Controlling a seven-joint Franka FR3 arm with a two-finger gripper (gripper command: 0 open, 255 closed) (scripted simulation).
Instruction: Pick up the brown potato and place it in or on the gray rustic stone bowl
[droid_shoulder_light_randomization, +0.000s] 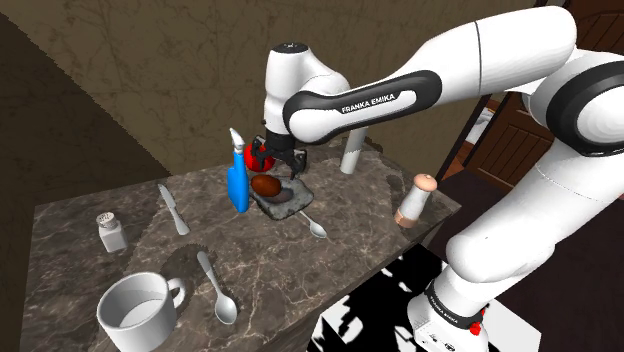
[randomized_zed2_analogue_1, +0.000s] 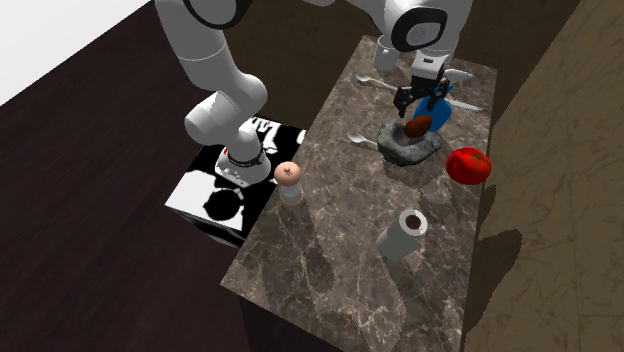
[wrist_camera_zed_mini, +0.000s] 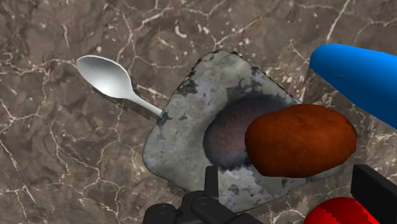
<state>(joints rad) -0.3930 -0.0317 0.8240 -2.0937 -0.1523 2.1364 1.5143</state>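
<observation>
In the middle of the shoulder view, just right of the blue bottle (droid_shoulder_light_randomization: 238, 188), the brown potato (droid_shoulder_light_randomization: 265, 186) lies on the grey stone bowl (droid_shoulder_light_randomization: 295, 201). Directly above it the gripper (droid_shoulder_light_randomization: 277, 163) is spread wide and seems to clasp nothing. The potato's long axis runs finger to finger, so a straight lift away looks clear.

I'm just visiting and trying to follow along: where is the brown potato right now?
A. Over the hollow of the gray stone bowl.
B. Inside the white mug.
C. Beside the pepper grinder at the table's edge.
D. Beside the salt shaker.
A: the wrist view shows the brown potato over the dark hollow of the gray stone bowl, with a spoon lying against the bowl's rim.
</observation>
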